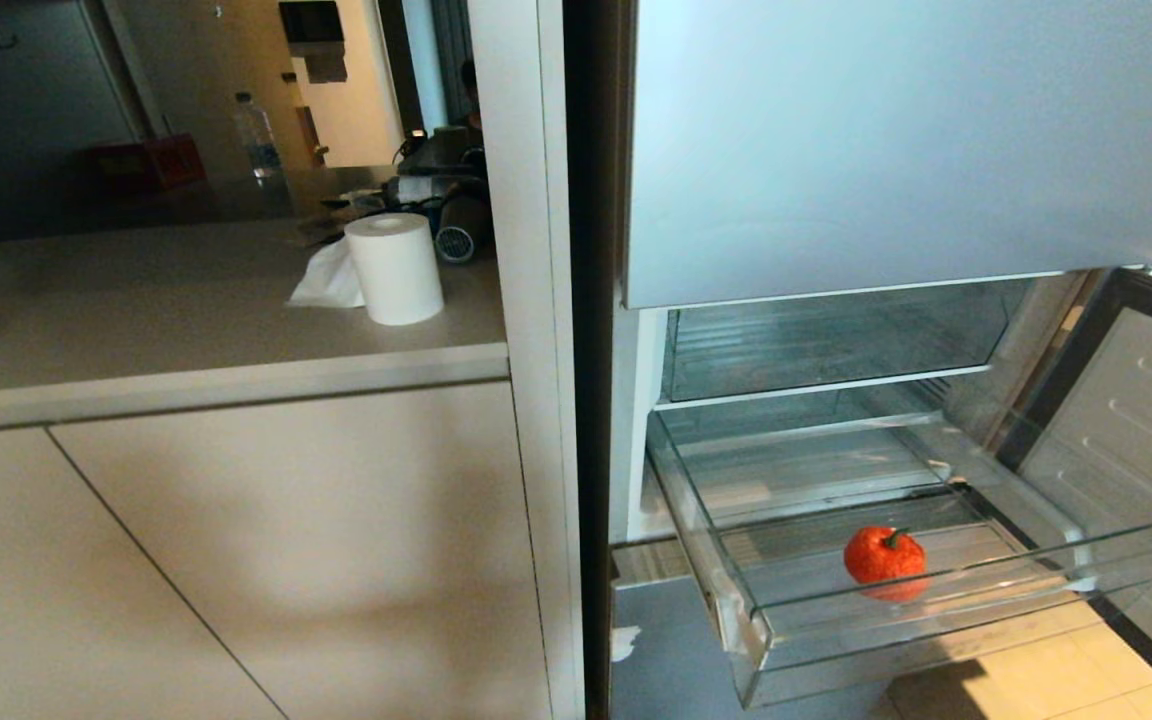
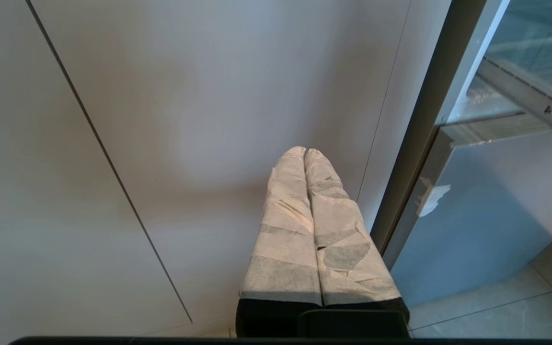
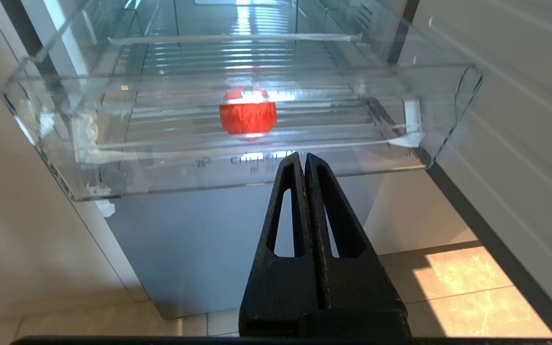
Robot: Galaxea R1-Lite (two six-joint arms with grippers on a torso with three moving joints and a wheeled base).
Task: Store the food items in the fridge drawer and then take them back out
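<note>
A: Where's the food?
B: One red piece (image 1: 884, 556) lies in the pulled-out drawer (image 1: 946, 610); I see no other.
A: Grippers?
B: Right gripper (image 3: 303, 158) and left gripper (image 2: 304, 152) both closed, empty, outside the drawer.
A: Step?
B: Likely retrieval: right must open, reach over the lip, grasp it.

fridge drawer (image 1: 936, 600): front corners both in view | lettering on its lip unreadable

Left end effector (image 2: 304, 152) and right end effector (image 3: 303, 156) both closed, empty.
</note>
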